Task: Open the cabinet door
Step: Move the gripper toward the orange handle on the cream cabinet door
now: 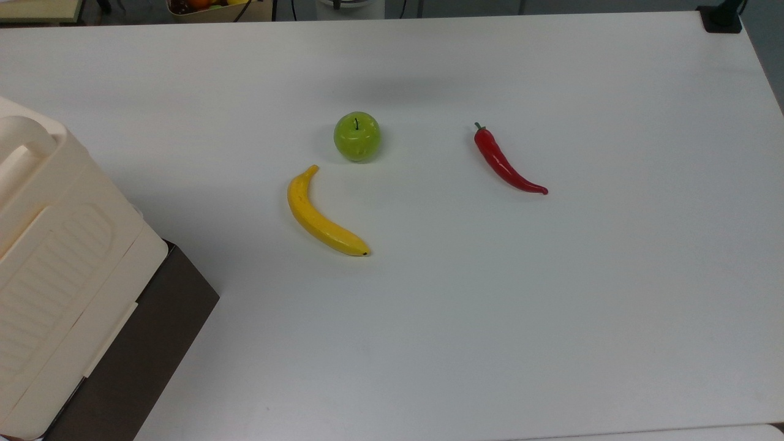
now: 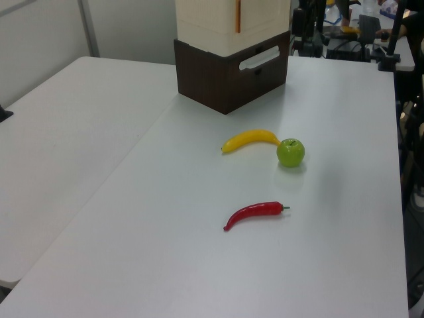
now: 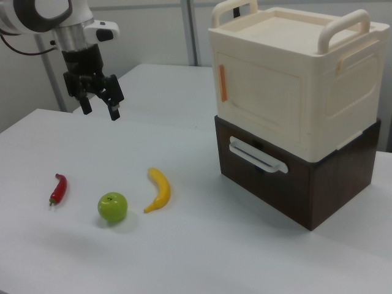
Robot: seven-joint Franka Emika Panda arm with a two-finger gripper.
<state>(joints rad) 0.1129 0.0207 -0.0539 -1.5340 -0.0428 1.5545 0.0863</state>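
The cream plastic cabinet [image 3: 288,73] stands on a dark brown drawer base [image 3: 306,184] at the right view's right. Its cabinet door [image 3: 263,98] is the front panel, lying flush and shut, with an orange strip handle [image 3: 223,82] on its left edge. In the left view the cabinet door [image 2: 265,16] faces right at the far end of the table. The cabinet [image 1: 37,202] fills the top view's left edge. My gripper [image 3: 99,109] hangs open and empty above the table at the right view's far left, well apart from the cabinet.
A yellow banana [image 1: 321,214], a green apple [image 1: 357,136] and a red chilli [image 1: 505,162] lie mid-table. The brown base has a white drawer handle [image 3: 257,156]. A second table [image 2: 59,126] adjoins at the left view's left.
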